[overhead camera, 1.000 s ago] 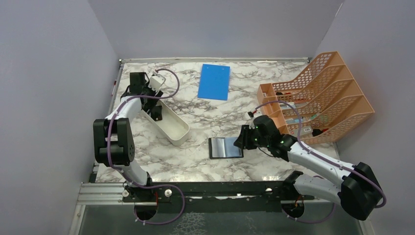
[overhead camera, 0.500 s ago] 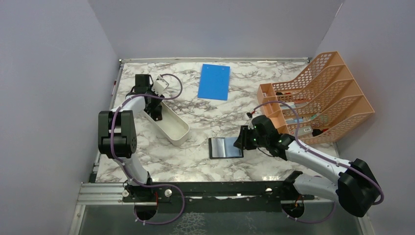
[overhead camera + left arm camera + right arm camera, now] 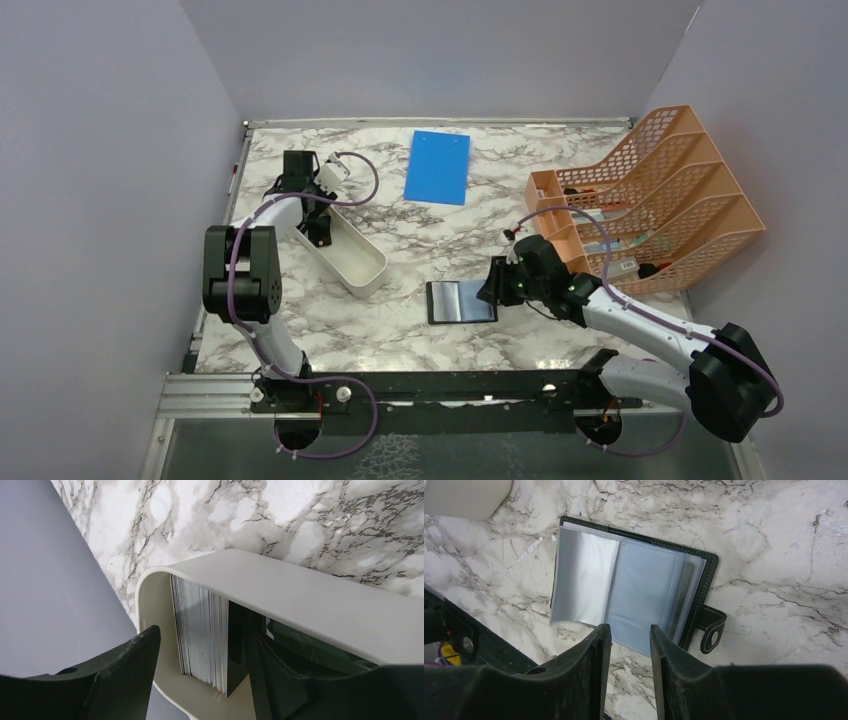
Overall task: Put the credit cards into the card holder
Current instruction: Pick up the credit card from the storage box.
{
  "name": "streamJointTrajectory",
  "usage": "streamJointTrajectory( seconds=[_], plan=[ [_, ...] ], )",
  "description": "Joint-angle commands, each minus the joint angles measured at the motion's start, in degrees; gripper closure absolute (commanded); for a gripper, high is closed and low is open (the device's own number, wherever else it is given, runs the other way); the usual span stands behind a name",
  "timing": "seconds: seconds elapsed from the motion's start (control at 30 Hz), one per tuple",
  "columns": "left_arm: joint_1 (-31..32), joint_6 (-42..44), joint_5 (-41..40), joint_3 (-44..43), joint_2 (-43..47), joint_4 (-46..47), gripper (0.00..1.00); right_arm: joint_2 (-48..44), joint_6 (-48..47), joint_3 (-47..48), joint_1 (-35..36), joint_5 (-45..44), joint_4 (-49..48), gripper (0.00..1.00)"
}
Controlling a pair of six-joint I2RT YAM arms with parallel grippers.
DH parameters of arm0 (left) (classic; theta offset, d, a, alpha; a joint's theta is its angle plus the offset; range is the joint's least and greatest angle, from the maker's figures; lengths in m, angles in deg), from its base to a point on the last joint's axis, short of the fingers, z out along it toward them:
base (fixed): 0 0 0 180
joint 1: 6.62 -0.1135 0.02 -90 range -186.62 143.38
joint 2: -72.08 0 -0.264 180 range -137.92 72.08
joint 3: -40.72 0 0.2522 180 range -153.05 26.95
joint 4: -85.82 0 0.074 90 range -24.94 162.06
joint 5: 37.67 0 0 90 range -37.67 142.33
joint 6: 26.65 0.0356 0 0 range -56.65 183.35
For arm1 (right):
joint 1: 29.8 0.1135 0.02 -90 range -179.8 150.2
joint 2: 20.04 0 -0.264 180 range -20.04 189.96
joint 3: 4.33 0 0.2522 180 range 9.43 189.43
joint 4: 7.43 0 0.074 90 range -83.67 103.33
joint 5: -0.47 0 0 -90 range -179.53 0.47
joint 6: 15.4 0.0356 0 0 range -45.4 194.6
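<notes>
The card holder lies open on the marble table, grey-blue pockets up; in the right wrist view its snap tab points right. My right gripper hovers at its right edge, jaws a little apart over the near edge of a pocket leaf, holding nothing. The credit cards stand on edge as a thick stack in the far end of a white tray, a dark card on the right face. My left gripper is open and straddles the stack, also in the top view.
The white oblong tray runs diagonally at the left. A blue board lies at the back middle. An orange mesh rack stands at the right. Grey walls close in the table on three sides.
My left arm has swung its wrist slightly right over the tray's far end. The right arm and the card holder have barely moved.
</notes>
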Motion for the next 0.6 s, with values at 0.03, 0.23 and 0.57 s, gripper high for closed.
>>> streamJointTrajectory(
  seconds=[0.03, 0.23, 0.57],
  plan=[
    [1.13, 1.46, -3.98, 0.04, -1.06, 1.8, 0.34, -0.51, -1.25, 0.88, 0.06, -0.62, -1.21, 0.6],
    [1.64, 1.78, -3.64, 0.09, -0.54, 1.73, 0.46, -0.54, -1.55, 0.97, 0.06, -1.05, -1.01, 0.6],
    [2.09, 3.66, -5.3, 0.32, 2.81, 1.62, 0.55, -0.33, -1.38, 0.87, 0.06, -0.71, -1.18, 0.6]
  ],
)
